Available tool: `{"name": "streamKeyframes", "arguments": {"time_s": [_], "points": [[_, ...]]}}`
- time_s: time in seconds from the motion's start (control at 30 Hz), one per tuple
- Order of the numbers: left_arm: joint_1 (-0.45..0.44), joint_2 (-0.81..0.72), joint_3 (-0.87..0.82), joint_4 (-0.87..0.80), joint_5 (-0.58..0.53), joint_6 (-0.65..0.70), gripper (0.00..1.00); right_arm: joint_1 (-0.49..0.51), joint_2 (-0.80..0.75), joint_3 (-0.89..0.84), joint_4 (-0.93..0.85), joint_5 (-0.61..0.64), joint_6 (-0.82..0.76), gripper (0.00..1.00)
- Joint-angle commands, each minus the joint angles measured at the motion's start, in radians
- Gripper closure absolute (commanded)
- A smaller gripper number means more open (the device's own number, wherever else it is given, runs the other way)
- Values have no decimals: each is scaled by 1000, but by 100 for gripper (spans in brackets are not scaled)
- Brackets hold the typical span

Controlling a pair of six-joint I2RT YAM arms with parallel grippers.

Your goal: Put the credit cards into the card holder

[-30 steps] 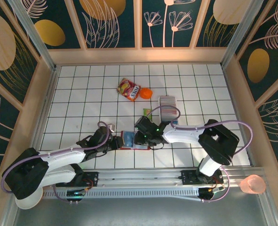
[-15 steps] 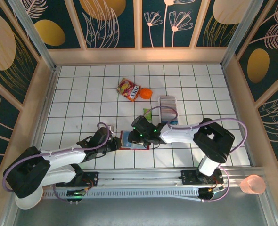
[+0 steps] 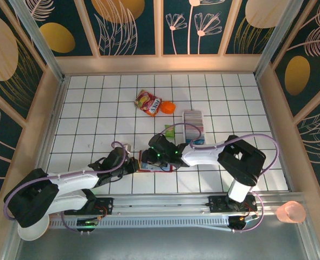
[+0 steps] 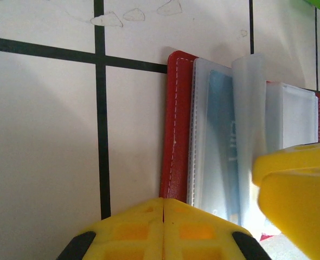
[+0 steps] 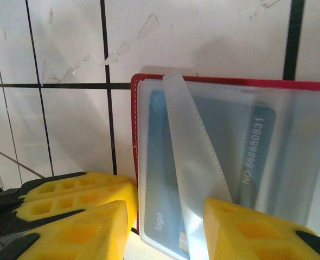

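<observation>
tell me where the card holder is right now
The card holder lies open on the tiled table, near the front and just left of centre in the top view, between the left gripper and the right gripper.

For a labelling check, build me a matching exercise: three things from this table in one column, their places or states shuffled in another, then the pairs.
1. red folding leather-like card holder
2. red-and-yellow snack packet
3. pale blue plastic credit card

A. inside a clear plastic pocket
B. lying open
C. beside a small orange thing

Pairs: 1-B, 2-C, 3-A
</observation>
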Motion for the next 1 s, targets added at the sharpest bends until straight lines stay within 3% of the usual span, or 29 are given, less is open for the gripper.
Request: {"name": "streamKeyframes", "arguments": {"time_s": [0.0, 0.13, 0.3, 0.63, 0.8, 0.97], "points": [[-6, -39, -13, -36, -3, -9, 94, 13, 24, 18, 75, -15, 29, 59], [-7, -150, -27, -111, -88, -31, 84, 17, 32, 28, 117, -17, 33, 60], [-6, -254, -74, -124, -116, -96, 83, 23, 38, 40, 197, -18, 37, 59], [-7, -533, -52, -406, -320, -142, 70, 11, 148, 166, 360, -119, 19, 59], [-7, -591, -21, -480, -358, -156, 61, -14, 152, 340, 232, -121, -135, 57], [-8, -595, 3, -489, -367, -142, 50, -74, 55, 426, 88, -100, -297, 52]]}}
